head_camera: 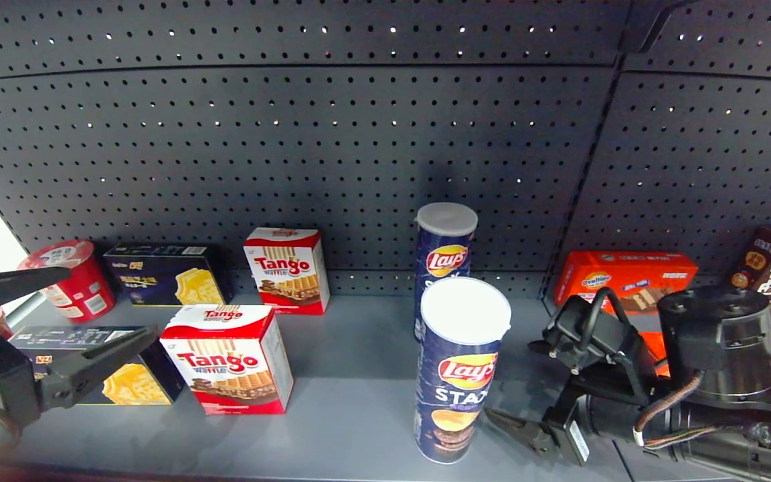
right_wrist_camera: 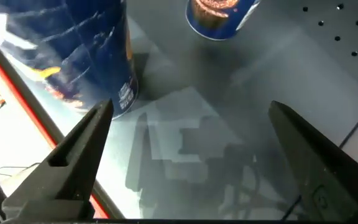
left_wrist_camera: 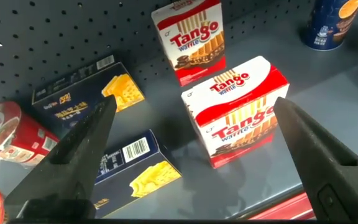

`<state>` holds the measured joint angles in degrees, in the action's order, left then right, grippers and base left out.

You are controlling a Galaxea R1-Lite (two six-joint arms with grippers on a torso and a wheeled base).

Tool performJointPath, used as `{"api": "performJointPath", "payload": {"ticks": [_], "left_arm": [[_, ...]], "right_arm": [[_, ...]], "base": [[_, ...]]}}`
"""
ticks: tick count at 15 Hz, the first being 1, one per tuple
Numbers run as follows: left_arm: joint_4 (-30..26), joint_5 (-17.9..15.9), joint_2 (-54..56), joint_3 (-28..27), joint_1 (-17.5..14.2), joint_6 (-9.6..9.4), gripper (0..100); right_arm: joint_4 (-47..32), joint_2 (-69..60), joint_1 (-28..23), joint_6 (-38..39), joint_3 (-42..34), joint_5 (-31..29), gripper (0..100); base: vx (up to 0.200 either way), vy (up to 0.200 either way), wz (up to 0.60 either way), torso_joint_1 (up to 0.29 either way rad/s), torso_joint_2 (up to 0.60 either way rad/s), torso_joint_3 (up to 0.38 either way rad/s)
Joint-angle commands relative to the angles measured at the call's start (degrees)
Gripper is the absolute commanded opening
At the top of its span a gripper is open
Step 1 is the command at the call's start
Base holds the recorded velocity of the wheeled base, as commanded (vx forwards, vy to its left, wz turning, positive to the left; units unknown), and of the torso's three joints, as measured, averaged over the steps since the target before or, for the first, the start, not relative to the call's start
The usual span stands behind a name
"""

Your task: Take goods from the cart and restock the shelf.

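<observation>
Front chip can (head_camera: 456, 375) stands upright on the shelf (head_camera: 352, 355), lower centre of head view. A second can (head_camera: 444, 251) stands directly behind it. Right gripper (right_wrist_camera: 191, 106) sits low at lower right, just beside the front can, fingers spread, holding nothing. Left gripper (left_wrist_camera: 194, 106) is at lower left, fingers spread and empty, near the front wafer box (head_camera: 228, 358) and a dark box (head_camera: 131, 381).

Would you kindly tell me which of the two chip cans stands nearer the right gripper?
The front can, at the front edge of the shelf beside the right gripper; the other can stands behind it, closer to the pegboard.
</observation>
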<state>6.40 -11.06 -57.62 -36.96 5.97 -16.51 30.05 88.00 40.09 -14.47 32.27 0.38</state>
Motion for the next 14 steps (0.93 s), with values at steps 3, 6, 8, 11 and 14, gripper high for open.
{"api": "performJointPath", "payload": {"ticks": [3, 6, 8, 11, 14], "left_arm": [[0.10, -0.02, 0.14, 0.75, 0.00, -0.02, 100], [0.10, -0.11, 0.23, 1.01, 0.00, 0.33, 100], [0.10, -0.11, 0.23, 1.01, 0.00, 0.33, 100], [0.10, -0.11, 0.32, 1.45, 0.00, 0.42, 100], [0.19, -0.19, 0.32, 1.81, -0.08, 0.33, 100]], "right_arm": [[0.71, 2.88, 0.95, -0.12, 1.66, -0.03, 100], [0.80, 3.49, 1.92, -0.03, 1.66, -0.03, 100], [0.80, 3.84, 2.18, -0.03, 1.75, -0.03, 100], [0.80, 3.84, 2.18, -0.03, 1.66, -0.03, 100], [0.80, 3.75, 2.27, 0.06, 1.48, -0.11, 100]], "base": [[0.000, 0.000, 0.00, 0.000, 0.00, 0.000], [0.000, 0.000, 0.00, 0.000, 0.00, 0.000], [0.000, 0.000, 0.00, 0.000, 0.00, 0.000], [0.000, 0.000, 0.00, 0.000, 0.00, 0.000], [0.000, 0.000, 0.00, 0.000, 0.00, 0.000]]}}
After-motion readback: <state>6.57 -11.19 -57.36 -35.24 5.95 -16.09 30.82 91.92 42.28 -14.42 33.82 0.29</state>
